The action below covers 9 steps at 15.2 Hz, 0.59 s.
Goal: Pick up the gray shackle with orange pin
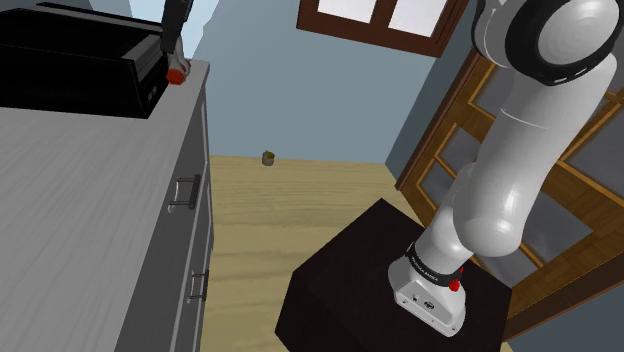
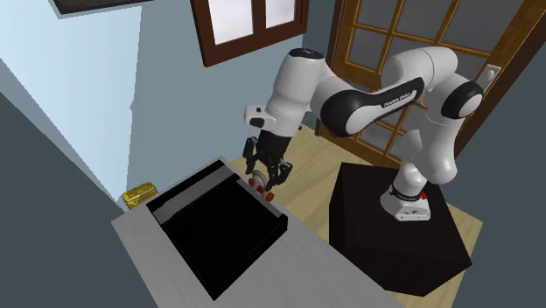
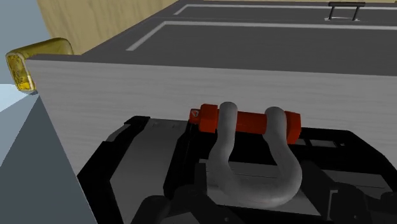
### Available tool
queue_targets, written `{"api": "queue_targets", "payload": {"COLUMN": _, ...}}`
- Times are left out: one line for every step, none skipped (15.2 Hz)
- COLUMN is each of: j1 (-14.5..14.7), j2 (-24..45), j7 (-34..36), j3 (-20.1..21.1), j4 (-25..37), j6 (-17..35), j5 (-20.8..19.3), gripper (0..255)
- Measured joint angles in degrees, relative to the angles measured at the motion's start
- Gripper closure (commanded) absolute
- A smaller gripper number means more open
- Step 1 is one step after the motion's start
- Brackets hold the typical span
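Up at eleven o'clock in the shoulder view, the gripper (image 1: 172,58) comes down over the far corner of a grey counter (image 1: 80,200), just beside a black box (image 1: 70,60) standing on it. Directly under the fingertips shows the orange pin (image 1: 177,74) of the gray shackle (image 1: 174,70), at the counter's edge. The white arm (image 1: 500,190) rises from the dark stand (image 1: 340,290) at five o'clock. A small object (image 1: 268,158) sits on the wooden floor near the middle.

Across in the second exterior view, the gripper hangs a little toward eleven o'clock from the middle. Its fingers are spread wide, with the shackle between and below them, not clasped. It is just beside the black box's corner at the two o'clock side. A yellow object (image 2: 138,194) lies at nine o'clock beyond the counter, and the stand is at four o'clock.

Close before the wrist camera, the shackle's bow is sunk among the black gripper parts, and the pin crosses its two ends on the side away from the hand. Beyond it lie the counter top, the cabinet front with a drawer handle (image 3: 343,7), and the yellow object.
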Motion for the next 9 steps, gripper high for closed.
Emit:
{"api": "queue_targets", "payload": {"j1": 0.06, "j2": 0.17, "j7": 0.12, "j3": 0.02, "j4": 0.96, "j6": -0.8, "j5": -0.09, "gripper": 255}}
{"api": "queue_targets", "payload": {"j1": 0.06, "j2": 0.49, "j7": 0.12, "j3": 0.01, "j4": 2.2, "j6": -1.72, "j5": -0.16, "gripper": 255}}
{"api": "queue_targets", "payload": {"j1": 0.06, "j2": 0.54, "j7": 0.13, "j3": 0.0, "j4": 2.87, "j6": -2.35, "j5": -0.18, "gripper": 255}}
{"api": "queue_targets", "payload": {"j1": 0.17, "j2": 0.98, "j7": 0.3, "j3": 0.04, "j4": 4.29, "j6": -3.33, "j5": -0.34, "gripper": 255}}
{"api": "queue_targets", "payload": {"j1": 0.31, "j2": 1.03, "j7": 0.56, "j3": 0.12, "j4": 5.18, "j6": -4.16, "j5": -0.47, "gripper": 255}}
{"api": "queue_targets", "payload": {"j1": 0.34, "j2": 1.37, "j7": 0.57, "j3": 0.12, "j4": 6.37, "j6": -5.01, "j5": -0.55, "gripper": 255}}
{"api": "queue_targets", "payload": {"j1": 0.42, "j2": 1.7, "j7": 0.7, "j3": 0.14, "j4": 7.59, "j6": -5.91, "j5": -0.68, "gripper": 255}}
{"api": "queue_targets", "payload": {"j1": 0.39, "j2": 1.92, "j7": 0.62, "j3": 0.11, "j4": 8.68, "j6": -6.8, "j5": -0.69, "gripper": 255}}
{"api": "queue_targets", "payload": {"j1": 0.44, "j2": 2.24, "j7": 0.69, "j3": 0.12, "j4": 9.65, "j6": -7.45, "j5": -0.8, "gripper": 255}}
